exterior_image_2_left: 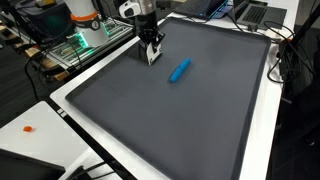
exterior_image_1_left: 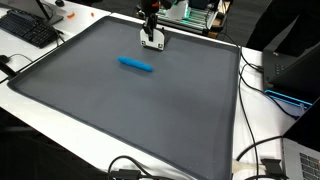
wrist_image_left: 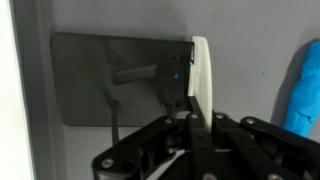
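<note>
Wrist view: thin white strip point(wrist_image_left: 202, 70)

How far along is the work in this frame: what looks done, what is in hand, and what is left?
Done: the gripper is shut on what looks like a thin white piece, near the far edge of the grey mat. In hand: that grip, held low over the mat; whether the piece is lifted cannot be told. Left: carrying it anywhere. The blue object lies apart, untouched.

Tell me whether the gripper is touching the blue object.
Apart. In an exterior view a strip of bare mat lies between the gripper and the blue object; the wrist view shows the same gap.
</note>
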